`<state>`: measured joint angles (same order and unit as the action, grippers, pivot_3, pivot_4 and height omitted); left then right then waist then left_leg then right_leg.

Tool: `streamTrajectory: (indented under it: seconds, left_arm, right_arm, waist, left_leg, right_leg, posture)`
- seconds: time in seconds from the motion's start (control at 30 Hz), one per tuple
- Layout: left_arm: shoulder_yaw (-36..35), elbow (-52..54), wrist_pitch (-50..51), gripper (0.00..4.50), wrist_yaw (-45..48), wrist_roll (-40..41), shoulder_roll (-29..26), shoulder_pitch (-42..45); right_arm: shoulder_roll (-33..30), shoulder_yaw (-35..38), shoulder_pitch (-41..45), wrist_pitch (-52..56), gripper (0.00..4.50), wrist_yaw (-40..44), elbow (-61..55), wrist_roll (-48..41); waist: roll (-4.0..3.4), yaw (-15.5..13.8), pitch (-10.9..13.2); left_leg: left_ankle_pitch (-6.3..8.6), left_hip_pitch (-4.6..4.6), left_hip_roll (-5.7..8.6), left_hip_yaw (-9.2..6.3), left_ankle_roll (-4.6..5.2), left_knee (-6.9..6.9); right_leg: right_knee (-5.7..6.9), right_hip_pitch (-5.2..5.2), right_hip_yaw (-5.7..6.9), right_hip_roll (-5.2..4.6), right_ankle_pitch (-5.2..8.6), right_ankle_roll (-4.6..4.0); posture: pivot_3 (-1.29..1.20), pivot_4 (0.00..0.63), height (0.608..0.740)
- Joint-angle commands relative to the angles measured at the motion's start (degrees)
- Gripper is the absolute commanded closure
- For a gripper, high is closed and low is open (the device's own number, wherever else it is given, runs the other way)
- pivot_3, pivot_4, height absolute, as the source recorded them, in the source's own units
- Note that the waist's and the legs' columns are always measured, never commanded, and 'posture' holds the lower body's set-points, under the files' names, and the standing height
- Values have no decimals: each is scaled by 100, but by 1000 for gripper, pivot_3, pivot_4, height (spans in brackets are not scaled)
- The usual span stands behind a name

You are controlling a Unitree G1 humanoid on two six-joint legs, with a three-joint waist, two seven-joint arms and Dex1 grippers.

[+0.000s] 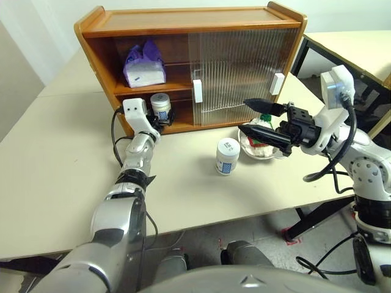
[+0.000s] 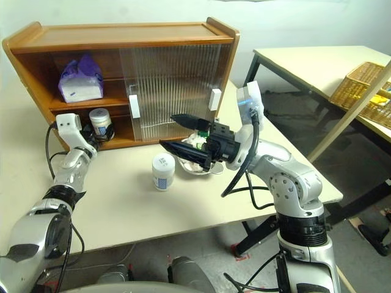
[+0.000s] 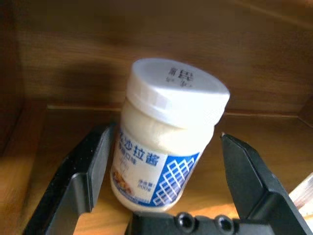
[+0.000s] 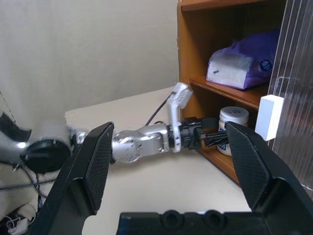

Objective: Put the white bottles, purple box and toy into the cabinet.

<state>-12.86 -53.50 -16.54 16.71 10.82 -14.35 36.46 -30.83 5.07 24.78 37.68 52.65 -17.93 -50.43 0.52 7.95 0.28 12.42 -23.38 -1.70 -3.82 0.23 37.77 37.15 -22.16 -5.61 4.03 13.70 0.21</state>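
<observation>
Ribbed sliding door (image 1: 235,70) shut beside shelved bottle (image 1: 160,105), tissue pack (image 1: 144,66) above

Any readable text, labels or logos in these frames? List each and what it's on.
"沙拉酱": blue characters on the label of the squat white plastic jar on the cabinet's lower shelf, between the open left gripper's fingers.
Print on that jar's white lid: blurred, unreadable.
Small print low on that label: too small.
Blue-printed label on the second white jar on the table: too small.
Round blue logo on the lilac-purple tissue pack: unreadable.
</observation>
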Motion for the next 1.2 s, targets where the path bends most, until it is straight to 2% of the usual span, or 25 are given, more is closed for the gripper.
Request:
streamTrajectory:
  seconds: [0.03,0.07,0.17,0.3,0.5,0.53,0.8,1.2]
  left_arm:
    - [10,755,271,22,-140,-12,-7,-454]
    - [4,992,342,22,-137,29,15,-609]
    - [-34,1488,557,629,-236,104,60,-908]
    - [-44,1839,794,2085,-380,125,74,-1101]
    - [-131,1203,753,4276,-774,11,16,-612]
    - [-131,1087,728,4462,-806,-6,14,-531]
    - [-55,-159,387,4462,-1031,-233,96,328]
    - [28,-920,153,4462,-1175,-426,226,641]
  right_arm:
    - [-1,-64,83,22,0,49,26,20]
    - [2,-66,87,18,0,57,35,23]
    - [7,-67,83,11,0,78,40,31]
    - [14,-66,82,4,0,99,50,42]
    - [10,-64,103,8,0,123,60,53]
    - [9,-62,106,10,0,123,59,54]
    - [2,-27,92,39,0,43,-28,34]
    - [-39,-6,71,80,0,-22,-98,-13]
  waist:
    - [0,-9,0]
    - [0,-17,0]
    - [0,-50,0]
    - [0,-113,0]
    - [0,-186,0]
    - [0,-202,0]
    - [0,-207,0]
    - [0,-127,0]
  left_leg:
    - [0,0,0,0,0,-1]
    - [0,1,0,-1,0,-2]
    - [0,1,1,-1,0,-1]
    - [1,5,9,-5,-2,2]
    - [1,10,10,-16,-4,2]
    - [1,10,10,-18,-3,2]
    - [1,11,13,-20,-3,3]
    - [-1,12,20,-26,1,3]
  right_leg:
    - [0,0,0,0,0,0]
    - [0,0,3,0,0,-1]
    - [1,1,3,1,0,-2]
    - [1,6,-1,0,-2,-5]
    - [2,8,-2,-1,-6,-11]
    - [2,8,-1,-1,-7,-13]
    - [1,9,-10,-1,-8,-13]
    - [1,10,-10,-1,-9,-7]
  posture:
    - [-158,1,740]
    - [-158,1,740]
    - [-156,0,740]
    - [-154,0,740]
    - [-157,0,740]
    - [-157,0,740]
    - [-178,0,740]
    - [-187,1,740]
